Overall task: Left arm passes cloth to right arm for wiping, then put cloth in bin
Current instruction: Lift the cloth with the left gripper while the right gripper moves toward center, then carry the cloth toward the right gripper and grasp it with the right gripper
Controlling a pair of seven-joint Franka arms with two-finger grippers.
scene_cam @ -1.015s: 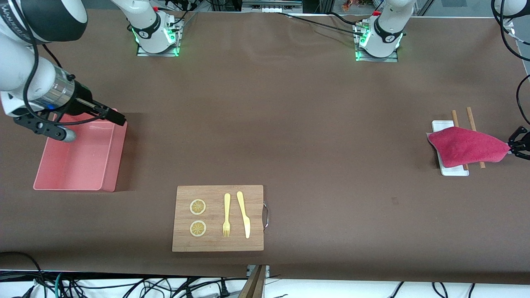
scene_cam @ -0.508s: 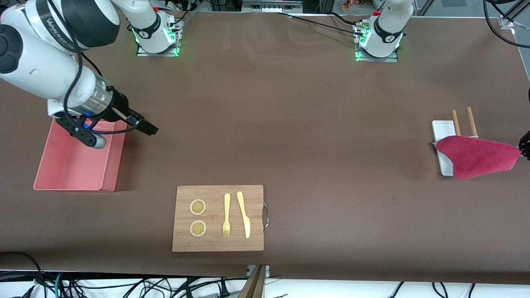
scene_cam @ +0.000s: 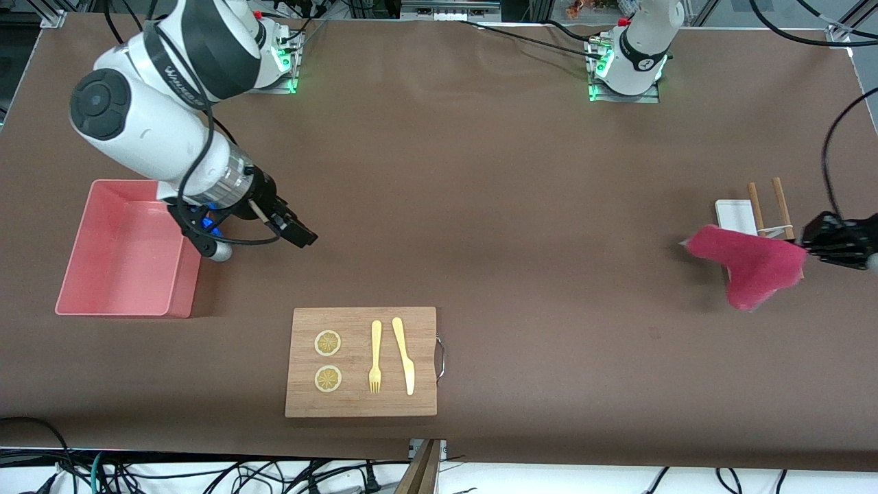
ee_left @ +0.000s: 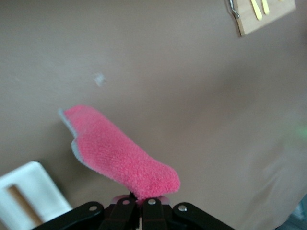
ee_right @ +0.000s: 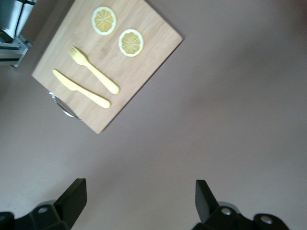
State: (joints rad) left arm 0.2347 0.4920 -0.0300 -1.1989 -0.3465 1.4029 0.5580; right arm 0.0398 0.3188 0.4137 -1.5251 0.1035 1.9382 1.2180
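Cloth (scene_cam: 749, 265): fuzzy crimson-pink, thin grey edge showing in the left wrist view (ee_left: 120, 155), hanging crumpled in the air at the right edge of the front frame, pinched at one corner by the left tool (scene_cam: 809, 245), which is clamped tight on it. It hangs over the brown surface (scene_cam: 521, 206), partly covering a small white tray (scene_cam: 734, 214) and two wooden sticks (scene_cam: 767, 202) lying on the tray's edge.

Right tool (scene_cam: 302, 237): jaws spread wide, holding nothing, up over bare surface in the left-middle of the front frame, just beside the bin (scene_cam: 127, 250). Bin is salmon-pink, rectangular, rounded corners, nothing visible inside, at the left of the frame.

Lower centre: wooden board (scene_cam: 361, 361) with metal handle (scene_cam: 440, 357), carrying two lemon slices (scene_cam: 328, 360), a yellow fork (scene_cam: 375, 357) and a yellow knife (scene_cam: 404, 355). Same board in the right wrist view (ee_right: 108, 62). The stretch of surface between the two tools is bare, board lies lower in frame.
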